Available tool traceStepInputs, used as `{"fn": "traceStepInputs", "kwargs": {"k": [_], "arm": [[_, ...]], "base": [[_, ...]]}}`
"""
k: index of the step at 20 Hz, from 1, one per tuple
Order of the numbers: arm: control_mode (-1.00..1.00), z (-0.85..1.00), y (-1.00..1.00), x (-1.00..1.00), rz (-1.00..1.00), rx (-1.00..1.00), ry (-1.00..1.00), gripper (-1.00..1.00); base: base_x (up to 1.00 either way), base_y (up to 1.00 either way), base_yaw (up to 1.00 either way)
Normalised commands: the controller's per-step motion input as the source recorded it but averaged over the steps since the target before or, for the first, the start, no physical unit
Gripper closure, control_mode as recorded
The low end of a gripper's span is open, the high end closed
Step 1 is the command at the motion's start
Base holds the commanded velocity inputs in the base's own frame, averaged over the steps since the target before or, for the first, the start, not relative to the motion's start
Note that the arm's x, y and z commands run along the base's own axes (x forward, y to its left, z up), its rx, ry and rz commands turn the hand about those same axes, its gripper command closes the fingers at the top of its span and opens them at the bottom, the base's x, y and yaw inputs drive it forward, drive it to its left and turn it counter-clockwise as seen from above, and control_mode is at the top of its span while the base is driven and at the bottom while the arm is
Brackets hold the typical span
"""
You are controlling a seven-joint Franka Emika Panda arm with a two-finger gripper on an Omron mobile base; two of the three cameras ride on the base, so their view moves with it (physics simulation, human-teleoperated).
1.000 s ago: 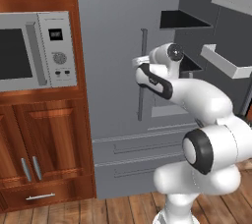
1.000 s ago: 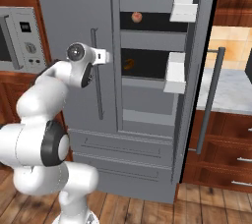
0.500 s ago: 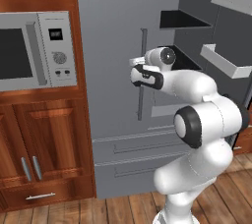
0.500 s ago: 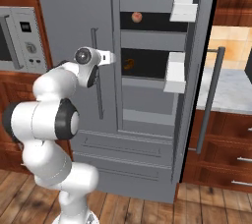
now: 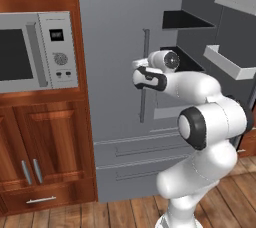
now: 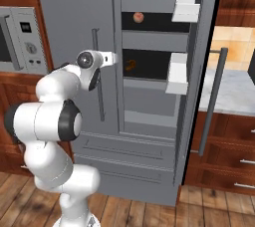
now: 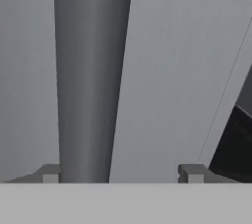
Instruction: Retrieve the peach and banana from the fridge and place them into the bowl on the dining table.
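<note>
1. The fridge (image 6: 149,136) fills the middle of the right base view: tall, matte grey, flat-panelled, with drawers at the bottom. Its right door (image 6: 199,71) stands swung open, showing black shelves and white bins; its left door (image 5: 115,72) is shut.
2. The arm (image 5: 210,122), glossy white with dark joints, reaches from the lower right of the left base view to the left door's long bar handle (image 5: 144,77).
3. A white-fronted microwave (image 5: 35,52) sits in reddish wood cabinets at the left of that view.
4. The handle is a smooth grey round bar. In the hand view it runs top to bottom, left of centre.
5. The pincer (image 7: 118,174) is spread wide. The handle stands between its two grey tips, close to the left one. It grips nothing that I can see.
6. The peach (image 6: 138,17), small, round and tan-pink, rests on the upper shelf at the top centre of the right base view. A small orange thing (image 6: 130,64) lies on the shelf below it.
7. Risk, as I judge it: the bar sits off-centre between the tips, so a closing grip could skid off the smooth round surface, or the pull could slip and leave the door shut.
</note>
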Motion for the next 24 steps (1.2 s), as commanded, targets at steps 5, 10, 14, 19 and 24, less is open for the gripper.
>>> {"fn": "traceStepInputs", "kwargs": {"k": [5,10,14,19,24], "arm": [[-1.00,0.08,0.20,-0.05,0.00,0.00,0.23,1.00],[-1.00,0.31,0.52,-0.65,0.00,0.02,0.20,1.00],[-1.00,0.32,0.82,-0.97,-0.01,0.01,0.06,1.00],[-1.00,0.29,0.56,-0.89,-0.05,0.00,0.02,1.00],[-1.00,0.39,0.49,-0.67,0.00,0.00,0.10,1.00]], "base": [[0.00,0.00,0.00],[0.00,0.00,0.00],[0.00,0.00,0.00],[0.00,0.00,0.00],[0.00,0.00,0.00]]}}
